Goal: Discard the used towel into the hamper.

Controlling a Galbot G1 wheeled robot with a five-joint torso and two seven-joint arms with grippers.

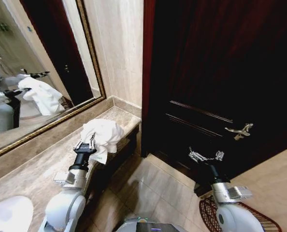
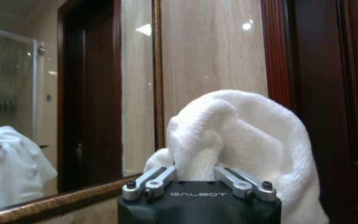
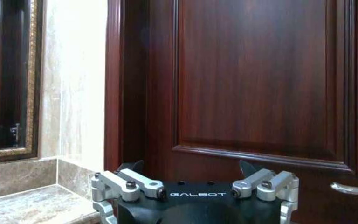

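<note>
White towel (image 1: 102,135) is bunched in the left gripper's (image 1: 85,145) clenched fingers above the counter (image 1: 42,164), the right gripper (image 1: 205,155) spread empty, and loose folds could snag the counter edge before reaching the hamper (image 1: 208,212) far right.

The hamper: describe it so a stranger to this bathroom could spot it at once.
Start at the dark wooden door with the silver lever handle. Drop to the tiled floor on the robot's right side, beside the right arm, whose right gripper is open. There stands the hamper, a round, dark reddish-brown wire basket with thin ribs, the one open-weave thing among stone and wood.
</note>
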